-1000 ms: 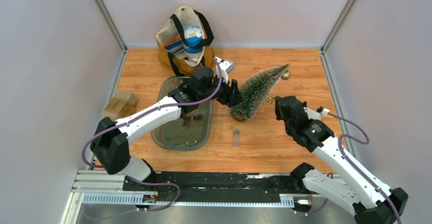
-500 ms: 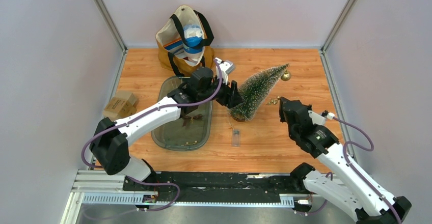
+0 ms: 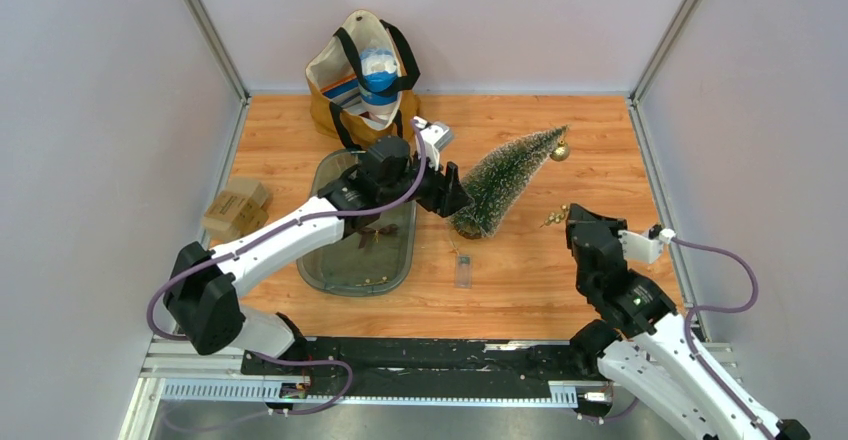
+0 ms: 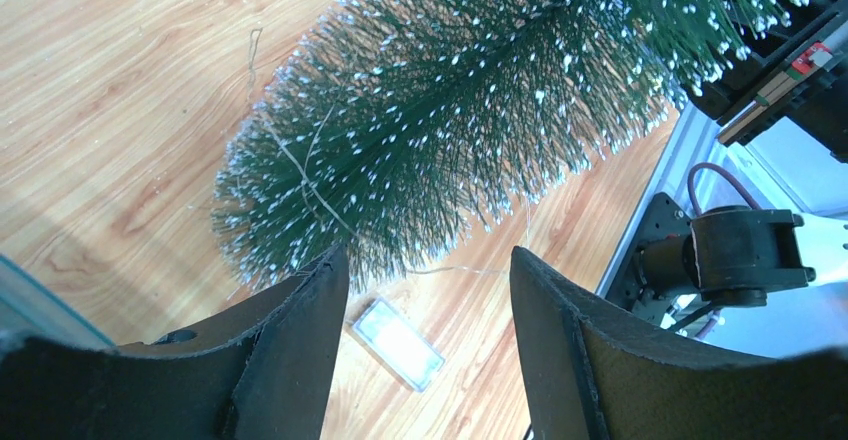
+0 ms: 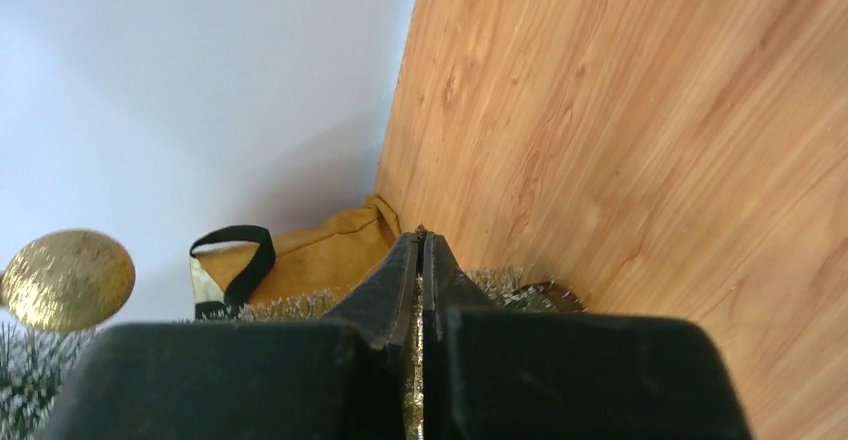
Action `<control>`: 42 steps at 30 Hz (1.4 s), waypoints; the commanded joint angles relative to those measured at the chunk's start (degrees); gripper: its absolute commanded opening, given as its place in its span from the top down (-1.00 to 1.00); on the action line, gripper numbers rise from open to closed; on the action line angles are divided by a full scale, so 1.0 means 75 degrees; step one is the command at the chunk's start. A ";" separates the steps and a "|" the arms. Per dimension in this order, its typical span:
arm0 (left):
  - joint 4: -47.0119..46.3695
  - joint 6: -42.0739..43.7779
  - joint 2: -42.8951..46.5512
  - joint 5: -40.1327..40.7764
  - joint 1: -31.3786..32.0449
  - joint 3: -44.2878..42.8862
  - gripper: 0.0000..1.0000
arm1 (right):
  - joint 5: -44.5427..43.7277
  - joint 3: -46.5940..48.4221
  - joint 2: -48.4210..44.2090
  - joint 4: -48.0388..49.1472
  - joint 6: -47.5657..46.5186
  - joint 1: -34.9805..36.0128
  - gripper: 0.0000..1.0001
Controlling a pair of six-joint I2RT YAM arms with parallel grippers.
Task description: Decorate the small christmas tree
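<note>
Top view first: shows the small christmas tree (image 3: 505,175) out on the wooden desk (image 3: 540,285), right of the clear tray (image 3: 312,265), wide bottom toward the near left and tip toward the far right, with a gold ball (image 3: 561,149) at the tip; lying flat or propped at a slant, hard to tell. Finds the left end effector (image 3: 456,192) just beside the tree's wide bottom, jaws spread. Puts the right end effector (image 3: 570,222) apart from the tree, over the desk's right side, with a gold strand (image 3: 551,220) at its tips. Takes in also a tote bag (image 3: 365,80) by the far wall and a small clear box (image 3: 462,272) on the desk near the tree's bottom. Left wrist view next: looks out between two wide-set fingers (image 4: 290,350) at frosted green bristles, the tree's bottom just past the tips, nothing clamped, with a thin wire (image 4: 300,175) across the needles and the clear box beyond. Right wrist view last: shows fingertips (image 5: 400,270) pressed together on the gold strand, above bare desk, with the gold ball, the bag and a fringe of needles behind.
</note>
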State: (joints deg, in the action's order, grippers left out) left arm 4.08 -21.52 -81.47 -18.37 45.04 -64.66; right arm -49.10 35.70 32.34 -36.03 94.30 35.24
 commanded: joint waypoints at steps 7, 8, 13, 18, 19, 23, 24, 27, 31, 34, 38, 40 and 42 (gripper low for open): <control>0.0101 -0.0154 0.1240 -0.0163 0.0054 0.0255 -0.40 | 0.1972 -0.0976 -0.2494 0.3340 -0.6712 0.0059 1.00; 0.0182 -0.0212 0.1288 -0.0210 0.0065 0.0173 -0.40 | 0.2441 -0.0906 -0.2623 0.3247 -0.6819 0.0059 1.00; 0.0593 -0.0120 0.1721 0.0523 0.1174 -0.0190 -0.49 | 0.4387 -0.0414 -0.2707 0.2789 -0.6984 0.0059 1.00; 0.0943 -0.0072 0.1535 0.2108 0.2583 -0.0600 -0.51 | 0.5175 -0.0061 -0.2425 0.2554 -0.6984 0.0059 1.00; 0.1014 -0.0061 0.1372 0.2423 0.2933 -0.0670 -0.53 | 0.5269 -0.0050 -0.2413 0.2635 -0.6984 0.0059 1.00; 0.0876 -0.0667 0.0927 0.3024 0.3346 -0.0730 -0.54 | 0.5457 -0.0015 -0.2413 0.2789 -0.6984 0.0059 1.00; 0.0666 -0.0786 0.0867 0.3035 0.3393 -0.0660 -0.54 | 0.5469 -0.0003 -0.2413 0.2777 -0.6984 0.0059 1.00; 0.0312 -0.1289 0.0657 0.3023 0.3522 -0.0519 -0.54 | 0.5469 -0.0003 -0.2495 0.2730 -0.6984 0.0059 1.00; -0.0283 -0.1700 0.0433 0.3047 0.3569 -0.0332 -0.54 | 0.5410 -0.0073 -0.2682 0.2742 -0.6832 0.0059 1.00; -0.0752 -0.1783 0.0270 0.3141 0.3569 -0.0238 -0.54 | 0.5399 -0.0073 -0.2765 0.2637 -0.6785 0.0047 1.00; -0.1374 -0.1970 -0.0046 0.2697 0.3569 -0.0214 -0.46 | 0.5293 -0.0073 -0.2870 0.2496 -0.6738 0.0059 1.00; -0.1679 -0.2052 -0.0105 0.2521 0.3569 -0.0144 -0.43 | 0.5246 -0.0061 -0.2905 0.2449 -0.6738 0.0059 1.00; -0.1868 -0.2076 -0.0141 0.2496 0.3569 -0.0132 -0.43 | 0.5211 -0.0073 -0.2917 0.2402 -0.6738 0.0047 1.00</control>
State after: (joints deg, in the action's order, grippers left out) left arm -2.83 -35.11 -82.06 2.37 71.44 -65.93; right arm -9.47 33.52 11.25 -17.32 43.68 35.24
